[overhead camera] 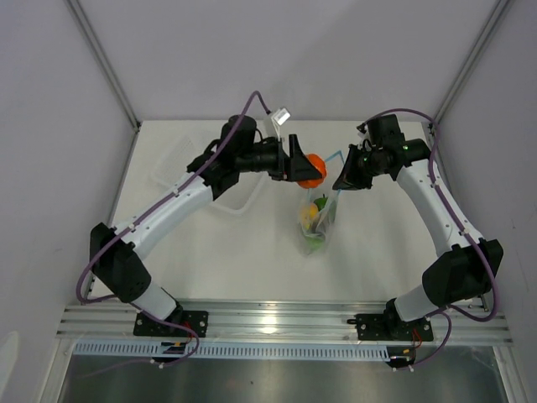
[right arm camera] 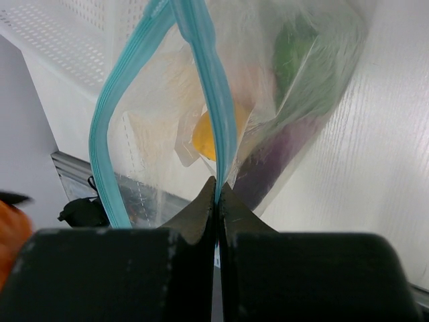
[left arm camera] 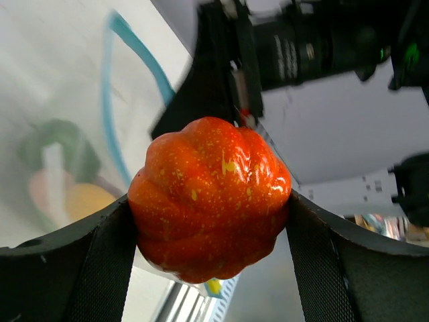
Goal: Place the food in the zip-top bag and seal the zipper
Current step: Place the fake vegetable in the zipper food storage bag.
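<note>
White table (overhead camera: pixel 252 269), speckled orange pumpkin (left arm camera: pixel 209 198), clear bag (overhead camera: pixel 320 222)

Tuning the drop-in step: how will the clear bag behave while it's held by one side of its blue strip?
Probably floppy: pinched by the right gripper on one side of its blue strip, the bag bows open unevenly. Likely bottom-heavy and apt to swing, since the food sits low in it. Its creased film would probably crumple if pushed.
</note>
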Action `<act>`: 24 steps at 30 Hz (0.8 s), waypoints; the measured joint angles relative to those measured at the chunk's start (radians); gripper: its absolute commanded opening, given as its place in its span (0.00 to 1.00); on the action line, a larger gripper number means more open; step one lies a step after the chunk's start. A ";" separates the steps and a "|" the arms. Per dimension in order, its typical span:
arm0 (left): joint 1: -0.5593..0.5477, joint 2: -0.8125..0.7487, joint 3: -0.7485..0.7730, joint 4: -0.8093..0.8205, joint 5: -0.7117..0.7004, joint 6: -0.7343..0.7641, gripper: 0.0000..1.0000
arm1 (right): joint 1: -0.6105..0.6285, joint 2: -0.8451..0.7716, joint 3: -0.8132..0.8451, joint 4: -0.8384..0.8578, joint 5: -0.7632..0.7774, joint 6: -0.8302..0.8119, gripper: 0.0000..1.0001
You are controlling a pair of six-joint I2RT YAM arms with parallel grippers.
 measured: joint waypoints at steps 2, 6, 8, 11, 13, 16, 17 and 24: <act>-0.039 0.003 -0.011 -0.016 0.027 0.011 0.34 | 0.000 0.000 0.000 0.000 -0.001 0.000 0.00; -0.092 0.018 -0.004 -0.045 0.061 0.043 0.39 | 0.000 -0.001 0.000 0.000 -0.006 0.000 0.00; -0.100 0.042 0.016 -0.080 0.069 0.061 0.50 | 0.000 -0.005 0.000 0.001 -0.009 0.000 0.00; -0.100 0.085 0.048 -0.121 0.069 0.080 0.56 | 0.000 -0.015 -0.001 0.002 -0.011 0.000 0.00; -0.098 0.119 0.077 -0.165 0.060 0.095 0.58 | -0.001 -0.026 -0.001 0.002 -0.011 0.000 0.00; -0.099 0.163 0.117 -0.223 0.043 0.106 0.95 | -0.001 -0.043 -0.001 0.002 -0.011 0.000 0.00; -0.099 0.179 0.135 -0.238 0.043 0.114 1.00 | -0.002 -0.046 -0.001 0.002 -0.011 0.000 0.00; -0.099 0.224 0.194 -0.297 0.011 0.134 0.99 | -0.003 -0.050 -0.002 0.002 -0.011 -0.006 0.00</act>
